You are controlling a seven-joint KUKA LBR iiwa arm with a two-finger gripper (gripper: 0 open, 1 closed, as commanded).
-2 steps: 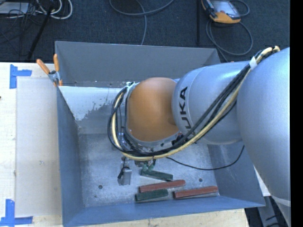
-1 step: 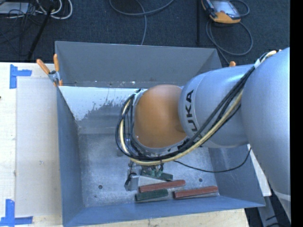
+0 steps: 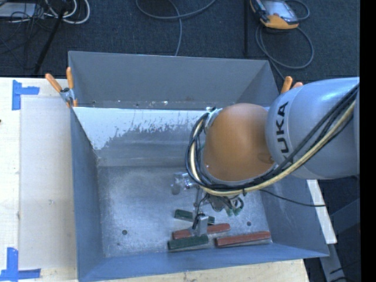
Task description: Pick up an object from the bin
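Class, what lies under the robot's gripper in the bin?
Below the gripper: a dark green flat block and a reddish-brown flat bar. The arm's orange cover hides the bin floor behind.

**A:** What colour is the bin (image 3: 117, 216)?

**B:** Grey all over. The floor is speckled pale and the far wall is streaked with whitish scratches.

**A:** And the arm?

**B:** Its rounded cover (image 3: 235, 143) is orange-brown. The arm body (image 3: 320, 128) is pale grey with dark lettering. The cables (image 3: 195, 157) are black, with one pale yellow.

**A:** What about the loose things?

**B:** There's a red-brown bar (image 3: 244, 238) at the near right. Left of it is a dark green block (image 3: 189, 245), and a second red-brown strip (image 3: 187, 234) touches its far side. A small dark green piece (image 3: 183, 214) lies farther back, and a silvery piece (image 3: 179, 184) is beyond that.
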